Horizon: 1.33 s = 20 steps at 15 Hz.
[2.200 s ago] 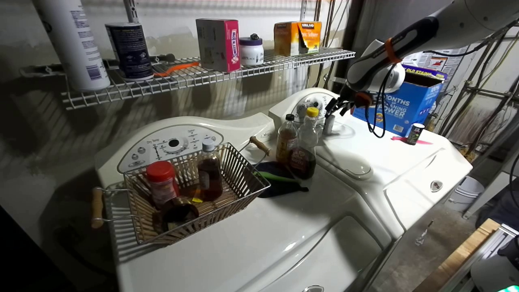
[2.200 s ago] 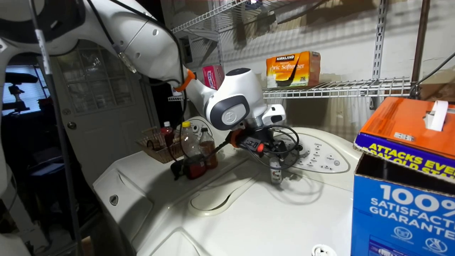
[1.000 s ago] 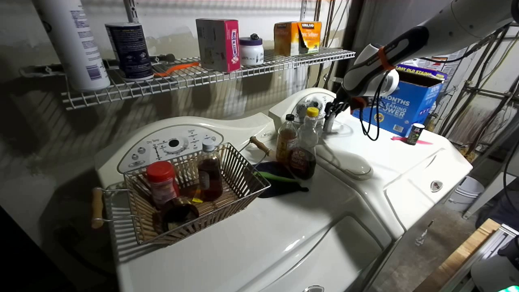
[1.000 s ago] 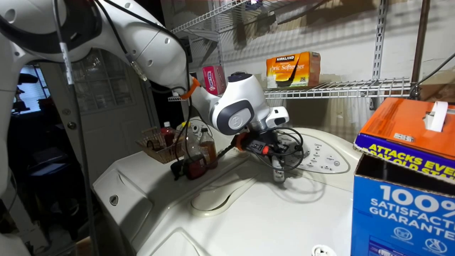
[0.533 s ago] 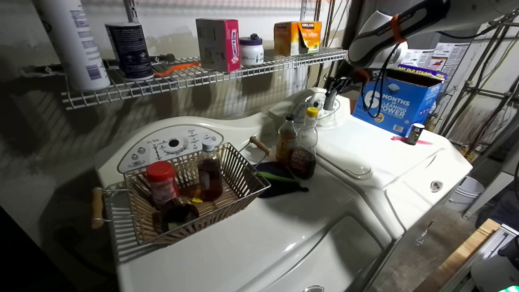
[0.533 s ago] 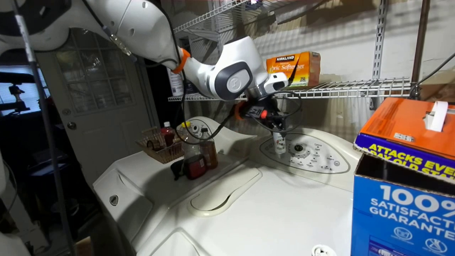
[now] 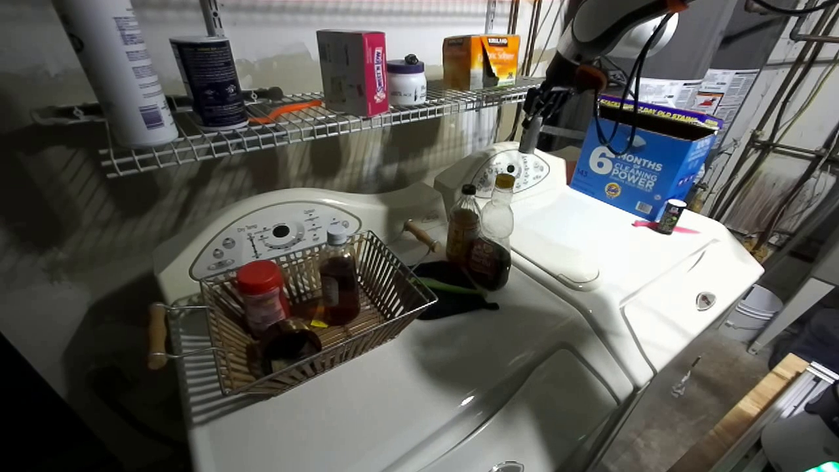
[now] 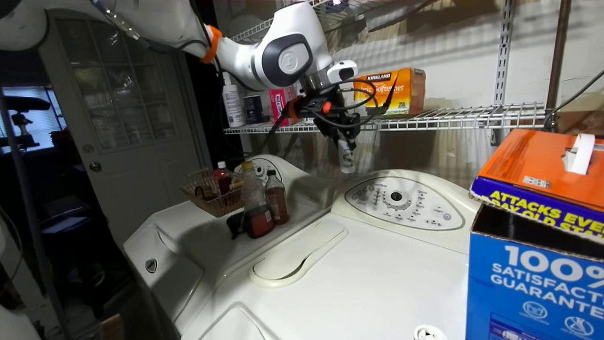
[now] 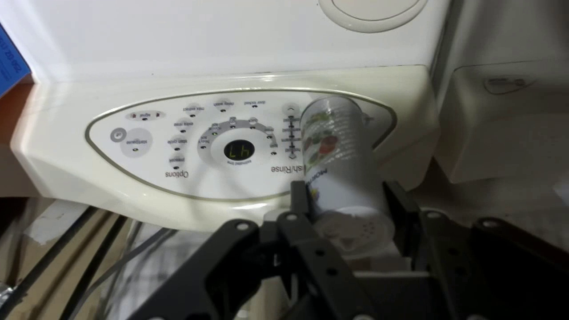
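A white cylindrical shaker [image 9: 338, 151] with pictures of vegetables on its side is gripped between the two black fingers of my gripper [image 9: 349, 198]. Its perforated lid faces back toward the wrist camera. In both exterior views the shaker [image 8: 347, 163] hangs in the air, slightly tilted, under the gripper [image 8: 347, 141]. It is above the level of the washer's control panel [image 8: 406, 203], near the height of the wire shelf [image 8: 472, 122]. The panel [image 9: 240, 178] shows behind and below it in the wrist view.
An orange fabric softener box [image 8: 387, 92] and a pink box [image 7: 354, 72] stand on the shelf. Two syrup-like bottles [image 7: 495, 262] and a wire basket [image 7: 406, 311] with jars sit on the dryer. A blue detergent box [image 7: 642, 174] and small dark can [image 7: 671, 216] stand on the washer.
The gripper has risen with the shaker, from low over the washer top to about shelf height. Lately it has also shifted toward the dryer side.
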Each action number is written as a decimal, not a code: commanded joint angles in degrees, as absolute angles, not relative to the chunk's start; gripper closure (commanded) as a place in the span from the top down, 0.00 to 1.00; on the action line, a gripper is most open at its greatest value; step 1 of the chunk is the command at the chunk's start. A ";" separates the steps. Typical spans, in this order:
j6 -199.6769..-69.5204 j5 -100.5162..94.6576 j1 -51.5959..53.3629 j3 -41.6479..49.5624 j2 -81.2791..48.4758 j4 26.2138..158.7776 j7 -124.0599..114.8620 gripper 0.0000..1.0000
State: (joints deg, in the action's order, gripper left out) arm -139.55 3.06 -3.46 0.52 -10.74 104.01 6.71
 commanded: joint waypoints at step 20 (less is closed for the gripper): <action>-130.42 5.00 1.16 -4.57 -13.18 82.19 14.51 0.20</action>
